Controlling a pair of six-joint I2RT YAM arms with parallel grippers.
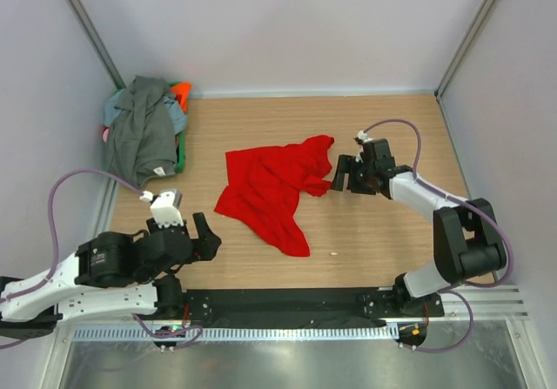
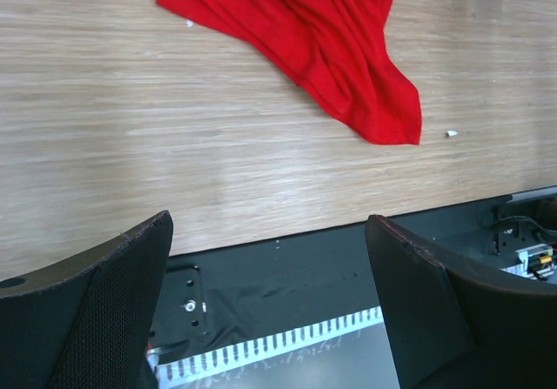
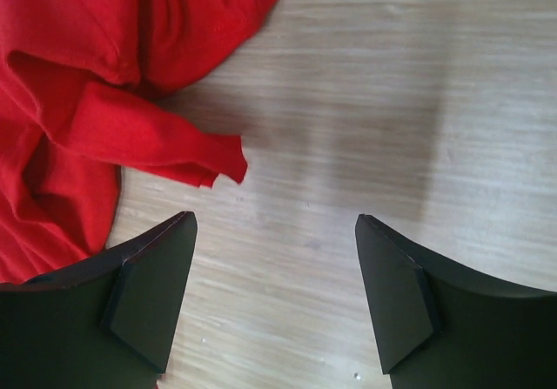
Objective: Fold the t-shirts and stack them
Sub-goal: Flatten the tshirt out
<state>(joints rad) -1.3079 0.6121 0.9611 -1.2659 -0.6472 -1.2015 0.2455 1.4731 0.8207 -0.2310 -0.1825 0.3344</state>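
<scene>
A bright red t-shirt [image 1: 270, 193] lies crumpled and unfolded in the middle of the wooden table [image 1: 383, 241]. At the back left corner is a pile of t-shirts with a dark grey one [image 1: 139, 132] on top and orange [image 1: 181, 89], light blue and green cloth showing beneath. My right gripper [image 1: 336, 173] is open just right of the red shirt. In the right wrist view a red sleeve tip [image 3: 228, 158] lies just ahead of the empty right gripper [image 3: 274, 224]. My left gripper [image 1: 211, 235] stands open near the table's front edge. In its wrist view the red t-shirt [image 2: 322, 23] lies well ahead of the empty left gripper [image 2: 270, 224].
Pale walls close in the table on three sides. A black base strip [image 1: 287, 300] and a metal rail [image 1: 287, 332] run along the near edge. A small white speck [image 1: 332, 252] lies on the wood near the shirt's front corner.
</scene>
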